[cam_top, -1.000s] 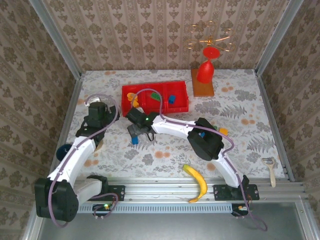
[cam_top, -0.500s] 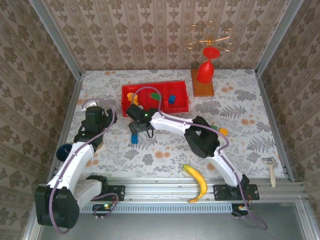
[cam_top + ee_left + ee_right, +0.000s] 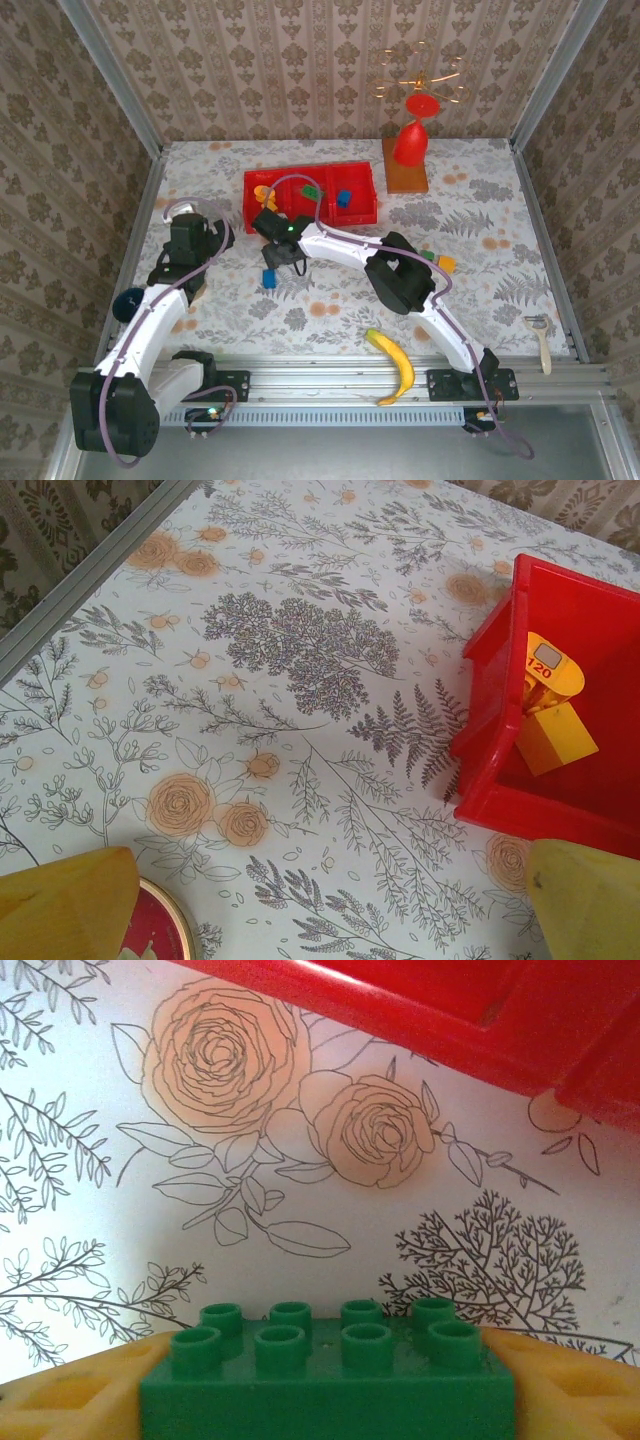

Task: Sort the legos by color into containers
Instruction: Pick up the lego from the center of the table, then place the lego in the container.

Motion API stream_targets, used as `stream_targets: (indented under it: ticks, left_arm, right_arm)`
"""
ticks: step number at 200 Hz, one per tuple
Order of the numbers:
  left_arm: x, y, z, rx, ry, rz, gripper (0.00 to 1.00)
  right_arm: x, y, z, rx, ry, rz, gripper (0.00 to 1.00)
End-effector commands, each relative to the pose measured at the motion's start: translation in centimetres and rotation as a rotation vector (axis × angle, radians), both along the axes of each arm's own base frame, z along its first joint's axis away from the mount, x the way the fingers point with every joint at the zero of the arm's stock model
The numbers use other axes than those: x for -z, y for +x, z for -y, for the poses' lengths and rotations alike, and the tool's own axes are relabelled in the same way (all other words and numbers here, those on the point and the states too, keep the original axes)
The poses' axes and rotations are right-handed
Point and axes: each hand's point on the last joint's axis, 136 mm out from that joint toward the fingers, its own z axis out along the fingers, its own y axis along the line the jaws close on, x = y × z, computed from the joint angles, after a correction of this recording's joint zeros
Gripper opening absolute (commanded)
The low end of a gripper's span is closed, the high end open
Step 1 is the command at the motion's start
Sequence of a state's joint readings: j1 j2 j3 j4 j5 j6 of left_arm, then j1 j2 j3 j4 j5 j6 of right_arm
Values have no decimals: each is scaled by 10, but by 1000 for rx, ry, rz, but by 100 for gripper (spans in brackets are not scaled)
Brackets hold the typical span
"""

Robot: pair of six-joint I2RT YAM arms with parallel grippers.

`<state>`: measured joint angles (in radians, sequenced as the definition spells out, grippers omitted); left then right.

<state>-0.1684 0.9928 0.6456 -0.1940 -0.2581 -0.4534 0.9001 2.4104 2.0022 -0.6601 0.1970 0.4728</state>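
the right gripper (image 3: pixel 283 257) is clenched on a green brick (image 3: pixel 325 1385). the brick sits studs-up between its yellow fingers (image 3: pixel 70 1400), and both ends meet the pads with no gap to be seen. whether it is off the cloth i cannot tell. the tray (image 3: pixel 470 1020) wall lies just ahead of this hand, with a strip of bare flowered cloth between. a blue brick (image 3: pixel 269 281) lies on the cloth just beside the gripper, on its near side.

the left gripper (image 3: pixel 320 905) is released, its fingers wide apart with nothing between them. the tray's corner is ahead and to its right, and a yellow brick (image 3: pixel 556 737) lies inside that end compartment.

counted from above: one tray with three compartments. there is yellow in the left one, a second green brick (image 3: pixel 312 190) in the middle and a second blue brick (image 3: pixel 343 198) in the right. an orange brick (image 3: pixel 446 263) lies by the right arm's elbow.

a metal rail (image 3: pixel 80 580) runs ahead-left of the left gripper, with open cloth between them.
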Motion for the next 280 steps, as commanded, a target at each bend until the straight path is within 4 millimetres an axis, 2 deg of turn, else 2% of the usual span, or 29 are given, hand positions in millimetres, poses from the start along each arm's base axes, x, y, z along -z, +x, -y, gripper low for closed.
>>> stream_targets:
  ticks: [1,27,54,108,133,167,206,280]
  left_arm:
    - [2,-2,-1,-11,-26,1,100]
    - [2,-2,-1,-9,-27,0,100]
    - [2,-2,0,-2,-30,-1,100]
    - [0,-2,2,8,-42,6,100]
    - [1,-2,3,15,-47,5,100]
    - [1,-1,4,21,-49,5,100]
    - [1,0,7,31,-58,6,100]
    - [4,1,9,42,-61,-9,100]
  right_arm:
    - [5,-1,3,3,-20,-25,68]
    - [-9,-1,5,0,-12,-3,63]
    - [-36,1,11,3,1,51,58]
    - [-101,19,40,35,2,198,57]
    - [-117,34,55,57,-18,250,57]
    - [-125,58,73,97,-30,282,56]
    - [-122,86,85,132,-32,300,56]
    - [-108,116,94,152,-51,305,57]
